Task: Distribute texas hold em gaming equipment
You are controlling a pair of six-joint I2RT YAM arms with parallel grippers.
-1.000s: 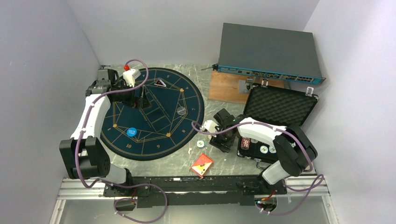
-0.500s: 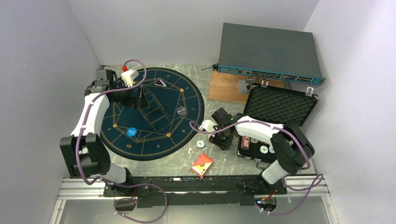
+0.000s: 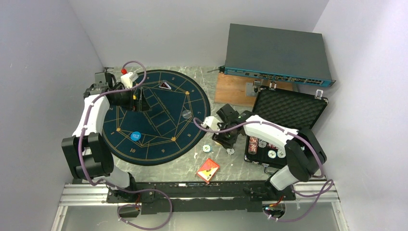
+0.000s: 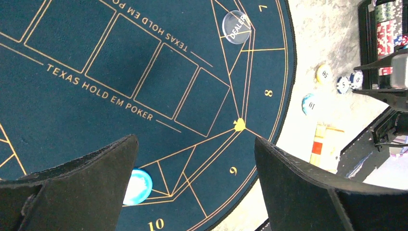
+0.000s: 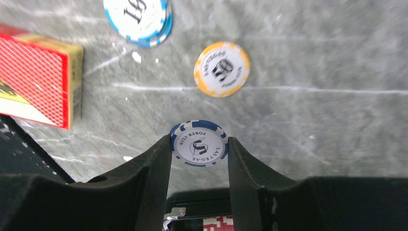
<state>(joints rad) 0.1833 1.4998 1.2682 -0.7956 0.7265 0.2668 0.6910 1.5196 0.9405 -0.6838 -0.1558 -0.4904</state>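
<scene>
My right gripper (image 5: 198,145) is shut on a white poker chip with a blue rim (image 5: 198,143), pinched by its edges just above the grey table. An orange-rimmed chip (image 5: 222,69) and a light-blue-rimmed chip (image 5: 137,19) lie on the table ahead of it, and a red-backed deck of cards (image 5: 36,82) lies to their left. In the top view this gripper (image 3: 222,139) is left of the case. My left gripper (image 4: 195,144) hangs open over the navy mat (image 4: 96,57), holding nothing. A blue disc (image 4: 139,185) and a clear dealer button (image 4: 237,27) lie on the mat.
The open black foam-lined case (image 3: 288,113) stands at the right with more chips (image 3: 262,149) in its tray. Behind it are a wooden board (image 3: 233,89) and a grey box (image 3: 276,50). A small dark red item (image 3: 165,85) lies at the mat's far edge.
My right gripper has closed on the blue-rimmed chip and moved a little toward the far side of the table. My left arm has drawn back a little toward the far left.
</scene>
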